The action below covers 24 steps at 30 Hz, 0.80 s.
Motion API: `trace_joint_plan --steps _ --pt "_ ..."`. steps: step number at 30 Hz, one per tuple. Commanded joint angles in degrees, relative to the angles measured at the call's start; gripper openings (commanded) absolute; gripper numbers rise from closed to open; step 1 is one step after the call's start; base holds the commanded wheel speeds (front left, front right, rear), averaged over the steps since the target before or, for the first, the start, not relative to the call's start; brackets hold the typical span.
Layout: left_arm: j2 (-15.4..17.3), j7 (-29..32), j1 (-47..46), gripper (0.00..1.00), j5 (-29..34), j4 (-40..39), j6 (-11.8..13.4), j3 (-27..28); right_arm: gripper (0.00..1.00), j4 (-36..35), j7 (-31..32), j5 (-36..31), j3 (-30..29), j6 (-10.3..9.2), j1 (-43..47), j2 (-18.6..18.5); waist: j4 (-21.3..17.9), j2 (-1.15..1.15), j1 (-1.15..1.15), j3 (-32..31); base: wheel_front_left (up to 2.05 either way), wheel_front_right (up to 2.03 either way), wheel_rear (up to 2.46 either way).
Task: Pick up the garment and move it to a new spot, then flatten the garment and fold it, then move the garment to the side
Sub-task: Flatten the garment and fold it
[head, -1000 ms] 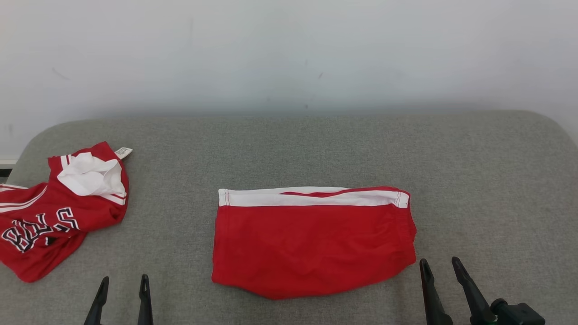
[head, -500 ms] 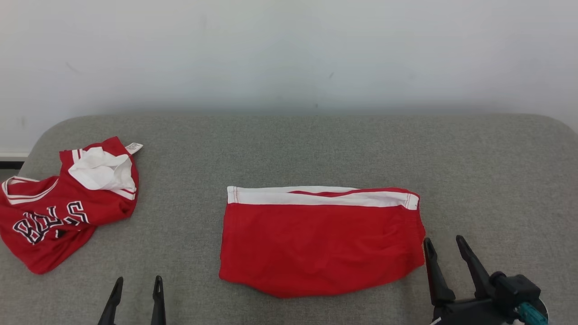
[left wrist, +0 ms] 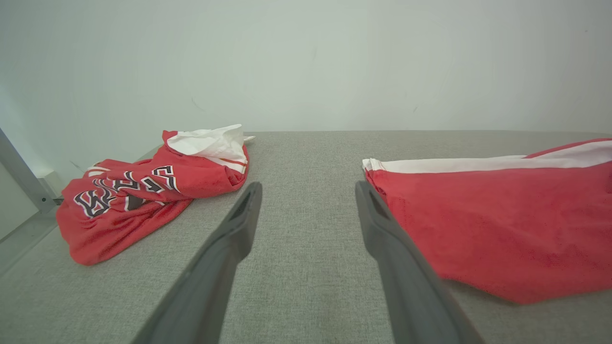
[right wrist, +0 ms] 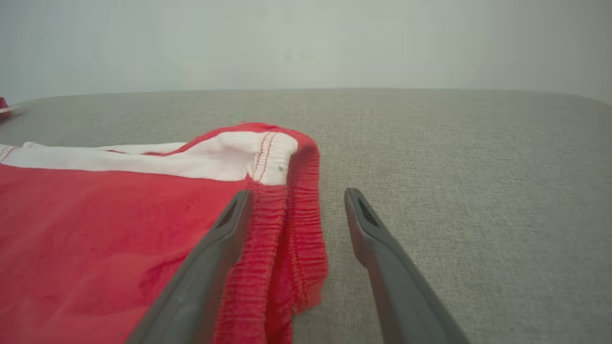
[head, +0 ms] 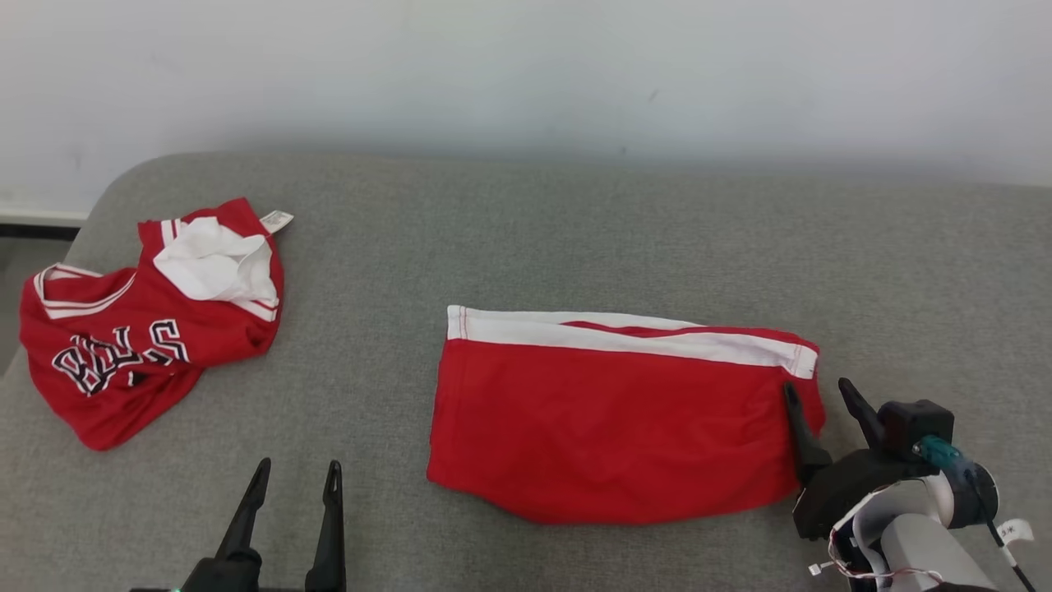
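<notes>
Red shorts [head: 616, 427] are lying folded mid-frame; right gripper [head: 818, 388], spread wide, is straddling their right edge; left gripper [head: 297, 467] is hovering released, lower left.

The folded shorts [right wrist: 95, 229] run off the right wrist view's left edge; the white tag [head: 277, 220] is unreadable.

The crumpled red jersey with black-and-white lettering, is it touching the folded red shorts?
No, the crumpled red jersey lies apart from the folded red shorts, with grey fabric surface between them.
</notes>
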Motion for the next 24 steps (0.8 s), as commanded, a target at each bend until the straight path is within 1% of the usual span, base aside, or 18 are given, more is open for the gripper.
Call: trace_joint_plan --steps 1,6,8,12,13,14,16,18,24 --pt "-0.2 -0.2 -0.9 1.00 -0.1 0.1 -0.2 -0.2 1.00 1.9 0.3 0.0 0.1 -0.14 -1.2 -0.3 1.5 -0.01 -0.01 1.5 0.00 0.00 0.00" --pt "-0.3 -0.2 -2.0 1.00 -0.4 0.6 -0.3 -0.4 1.00 10.9 0.4 1.7 1.1 -0.14 -5.5 -0.3 2.4 -0.01 -0.01 2.4 0.00 0.00 0.00" --pt "-0.4 -0.2 -2.4 1.00 -0.5 0.7 -0.2 -0.4 1.00 13.8 0.7 2.6 2.0 -0.14 -6.7 -0.3 2.7 -0.01 -0.01 2.5 0.00 0.00 0.00" --pt "-0.5 -0.2 -2.6 1.00 -0.7 1.0 -0.3 -0.2 1.00 18.2 1.8 6.4 4.0 -0.14 -7.9 0.8 3.1 -0.01 -0.01 2.4 0.00 0.00 0.00" --pt "-0.5 -0.2 -2.6 1.00 -0.7 1.1 -0.3 -0.1 0.60 18.7 1.8 6.9 5.0 -0.14 -8.1 0.8 3.1 -0.01 -0.01 2.3 0.00 0.00 0.00" --pt "-0.5 -0.2 -2.5 1.00 -0.7 1.2 -0.3 0.0 0.00 19.0 1.6 7.6 5.9 -0.14 -8.3 0.9 3.1 -0.01 -0.01 2.2 0.00 0.00 0.00" --pt "-0.5 -0.2 -2.2 1.00 -0.8 1.2 -0.3 0.3 0.00 19.6 1.4 9.0 7.4 -0.14 -8.8 0.5 2.8 -0.01 -0.01 1.9 0.00 0.00 0.00" --pt "-0.5 -0.2 -1.2 1.00 -0.8 1.2 -0.3 1.0 0.00 19.9 0.6 10.7 9.2 -0.15 -9.1 -1.7 2.2 -0.01 -0.01 1.1 0.00 0.00 0.00" --pt "-0.6 -0.2 -0.4 1.00 -0.8 1.2 -0.5 2.1 0.00 19.5 -0.3 14.4 11.4 -0.15 -8.0 -8.1 0.5 -0.01 -0.01 -0.5 0.00 0.00 0.00"
